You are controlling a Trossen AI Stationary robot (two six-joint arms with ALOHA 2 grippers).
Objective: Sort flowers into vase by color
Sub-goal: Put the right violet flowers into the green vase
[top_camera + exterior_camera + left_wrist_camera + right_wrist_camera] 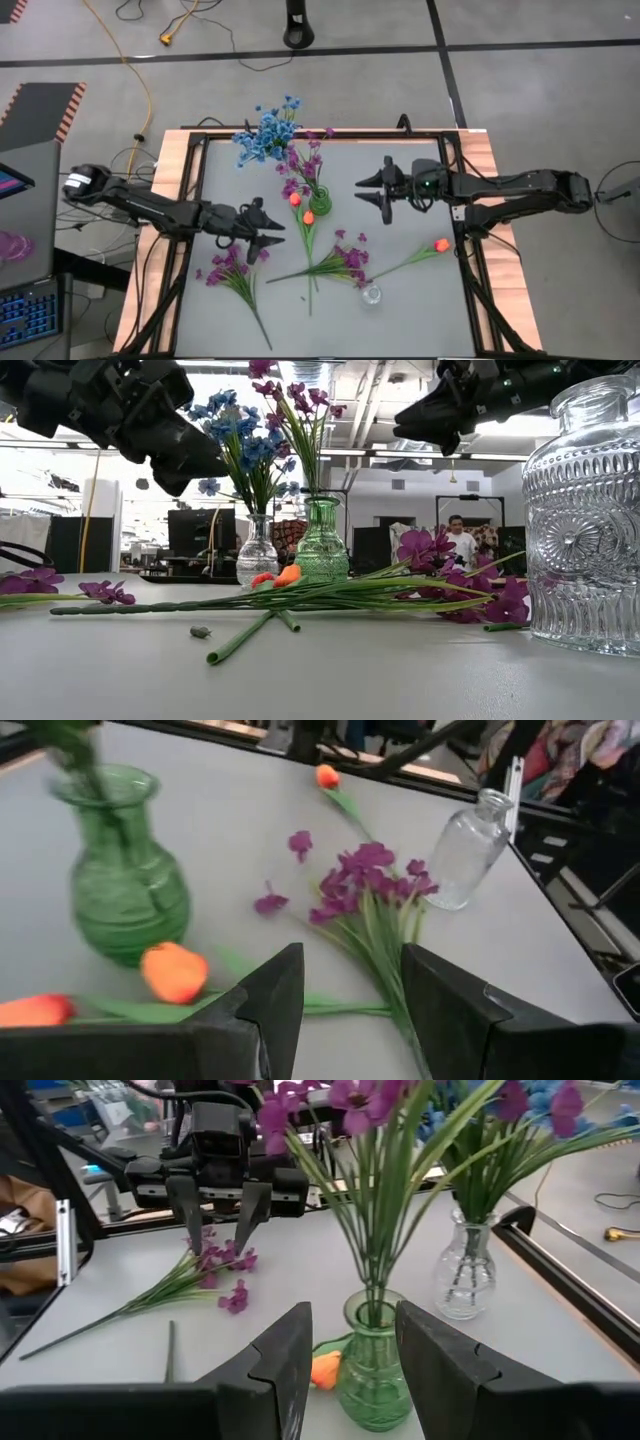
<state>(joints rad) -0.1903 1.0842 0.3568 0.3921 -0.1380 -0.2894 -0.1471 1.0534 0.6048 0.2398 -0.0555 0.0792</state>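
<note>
A green glass vase [320, 201] [125, 885] holds purple-magenta sprigs. Behind it a clear vase [465, 1275] holds blue sprigs [265, 135]. An empty clear vase [372, 293] [470, 850] stands near the table's near edge. Lying flat are two orange tulips [302, 207] [172, 970], a third tulip [441, 244], and purple sprigs [232, 268] [342, 262]. My left gripper [265, 232] [350, 960] hangs open above the table, left of the tulips. My right gripper [372, 190] [352, 1315] is open in the air, right of the green vase.
A black frame [190, 200] rims the grey tabletop, with wooden borders outside it. A small dark scrap [200, 631] lies on the table near the stems. Bare surface shows at the near left and the far right of the table. A person [458, 540] stands in the room beyond.
</note>
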